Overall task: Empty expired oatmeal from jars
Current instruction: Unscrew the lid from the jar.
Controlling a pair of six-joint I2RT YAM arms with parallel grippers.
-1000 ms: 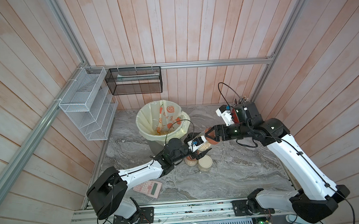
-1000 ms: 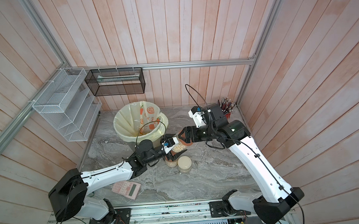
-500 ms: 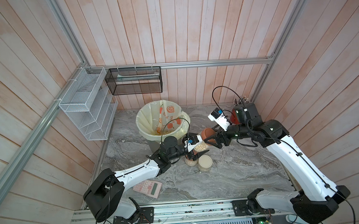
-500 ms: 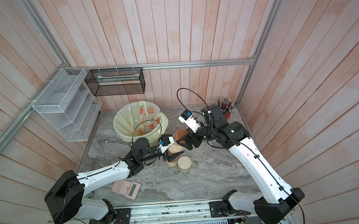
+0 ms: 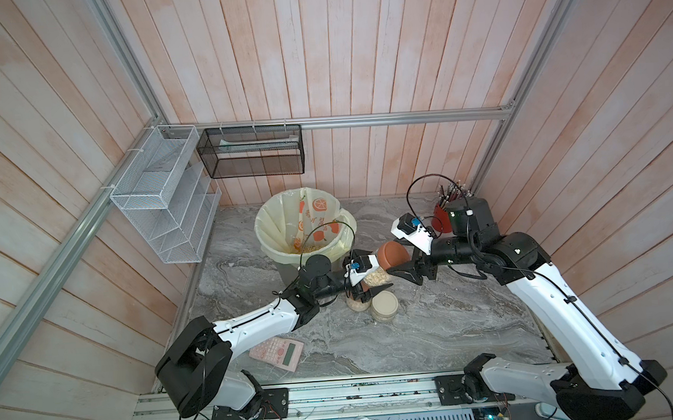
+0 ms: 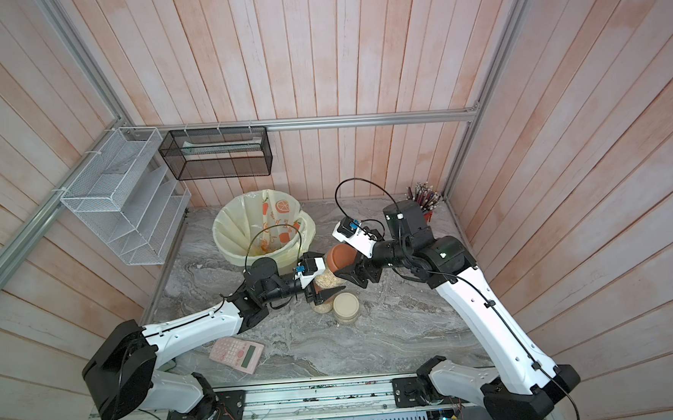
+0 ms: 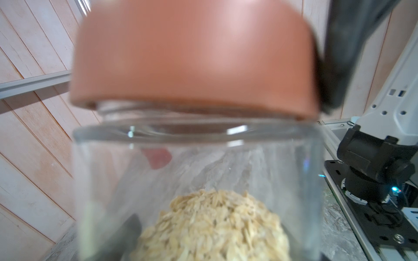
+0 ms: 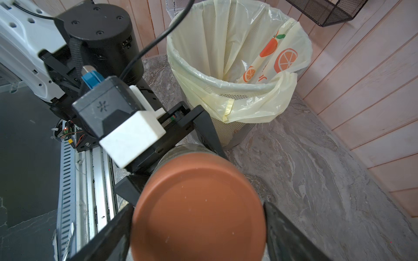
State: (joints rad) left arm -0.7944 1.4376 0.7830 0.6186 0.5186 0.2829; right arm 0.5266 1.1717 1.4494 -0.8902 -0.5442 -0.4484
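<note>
In both top views my left gripper point(image 5: 372, 284) is shut on a clear jar point(image 5: 376, 276) point(image 6: 328, 279) and holds it tilted above the table. The oatmeal point(image 7: 210, 226) is heaped inside that jar. My right gripper point(image 8: 198, 205) point(image 5: 395, 261) is shut on its terracotta lid point(image 8: 199, 208) point(image 6: 341, 257). In the left wrist view the lid point(image 7: 192, 56) sits over the mouth, with the glass neck showing under its rim. Below stand a cream-lidded jar point(image 5: 384, 305) and a second jar of oats point(image 5: 355, 304), partly hidden by my left gripper.
A grey bin with a cream orange-print liner point(image 5: 272, 226) point(image 8: 291, 83) stands behind the jars, with some grains at its bottom. A red pencil cup point(image 5: 444, 213) is at the back right. A pink calculator point(image 5: 277, 351) lies at the front left. Wire racks point(image 5: 160, 200) hang on the walls.
My right wrist has rolled with the lid in its grip, so the lid's orange top now shows from above. The left arm has shifted slightly back with the jar.
</note>
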